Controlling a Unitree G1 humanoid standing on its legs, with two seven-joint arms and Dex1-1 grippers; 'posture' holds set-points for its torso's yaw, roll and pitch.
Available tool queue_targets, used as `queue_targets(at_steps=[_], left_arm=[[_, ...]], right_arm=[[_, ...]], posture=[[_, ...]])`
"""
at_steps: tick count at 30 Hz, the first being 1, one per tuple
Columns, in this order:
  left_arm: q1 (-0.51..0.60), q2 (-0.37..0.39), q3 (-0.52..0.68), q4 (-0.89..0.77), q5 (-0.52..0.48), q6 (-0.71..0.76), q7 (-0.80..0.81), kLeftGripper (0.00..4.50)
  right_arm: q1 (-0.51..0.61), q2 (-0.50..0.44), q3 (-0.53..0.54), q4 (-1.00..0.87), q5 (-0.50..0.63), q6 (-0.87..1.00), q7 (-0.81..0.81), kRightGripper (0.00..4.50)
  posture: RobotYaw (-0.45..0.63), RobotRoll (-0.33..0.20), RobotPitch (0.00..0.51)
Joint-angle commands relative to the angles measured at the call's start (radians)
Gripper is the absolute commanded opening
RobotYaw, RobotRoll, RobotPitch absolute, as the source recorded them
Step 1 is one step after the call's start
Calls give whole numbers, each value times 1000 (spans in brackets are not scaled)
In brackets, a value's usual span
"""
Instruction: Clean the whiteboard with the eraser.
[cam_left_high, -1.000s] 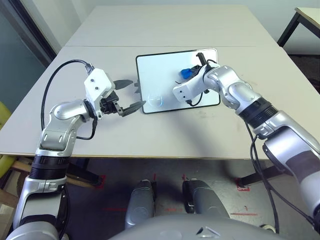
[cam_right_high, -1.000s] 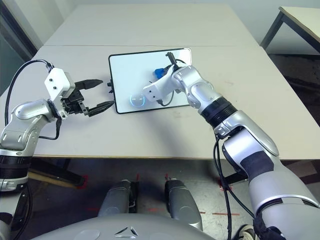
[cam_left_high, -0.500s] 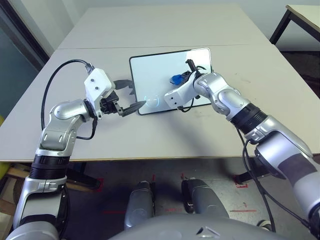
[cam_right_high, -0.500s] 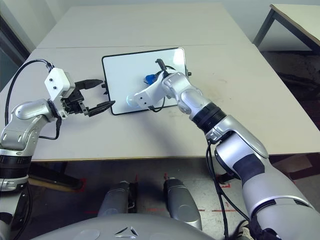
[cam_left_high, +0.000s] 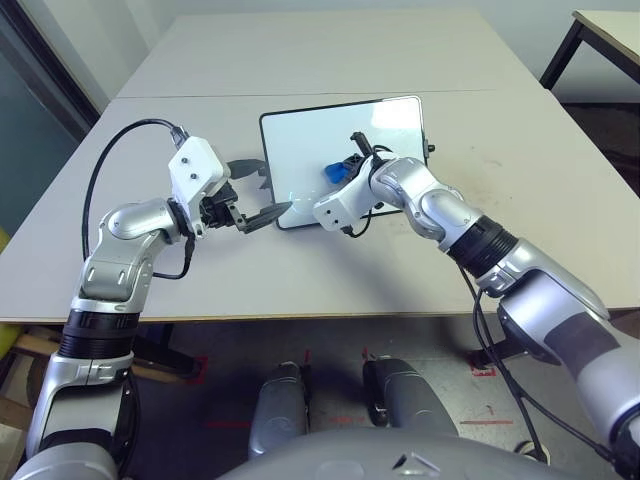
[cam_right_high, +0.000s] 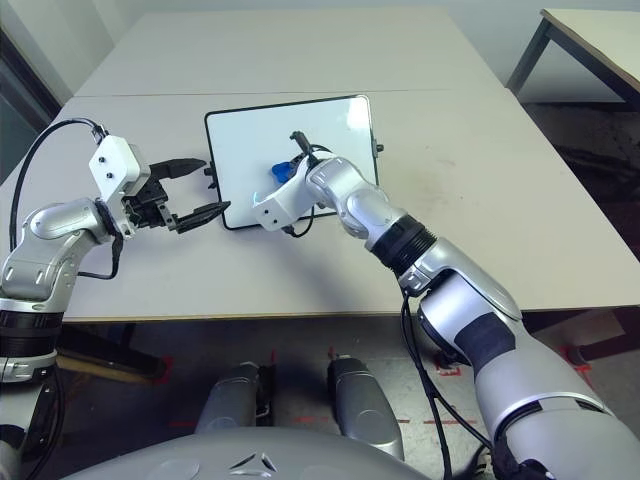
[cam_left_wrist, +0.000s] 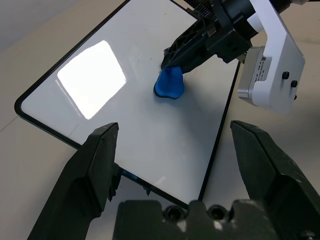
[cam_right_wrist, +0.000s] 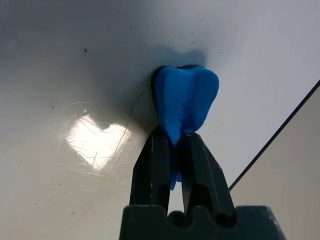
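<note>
The whiteboard (cam_left_high: 300, 140) lies flat in the middle of the table, white with a thin black frame, and its surface looks clean. My right gripper (cam_left_high: 345, 168) is shut on the small blue eraser (cam_left_high: 335, 171) and presses it onto the board's middle. In the right wrist view the eraser (cam_right_wrist: 185, 97) sticks out beyond the closed fingers (cam_right_wrist: 197, 165) against the board. My left gripper (cam_left_high: 275, 187) hovers open at the board's left edge, touching nothing. Seen from the left wrist, the eraser (cam_left_wrist: 169, 85) sits between its spread fingers (cam_left_wrist: 97, 165), farther off.
The grey table (cam_left_high: 330, 270) has a seam behind the board and bare room on all sides. Another table (cam_left_high: 610, 25) stands at the back right. Black cables loop from both wrists.
My right gripper has slid the eraser across the board toward the left and nearer edge. The left arm has stayed put. The head camera shifted early in the second.
</note>
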Motion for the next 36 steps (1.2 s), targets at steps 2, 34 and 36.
queue_targets(at_steps=[2,34,36], left_arm=[[3,8,2,-1,4,4,-7,4500],[-7,-3,-8,9,8,2,-11,4500],[-9,-5,-10,11,8,2,-11,4500]], right_arm=[[32,-70,10,98,-4,-20,4,113],[53,-272,-63,-70,8,-17,168,113],[60,-265,-61,-83,8,-15,172,113]], posture=[[-65,0,78],[-89,0,85],[-95,0,86]])
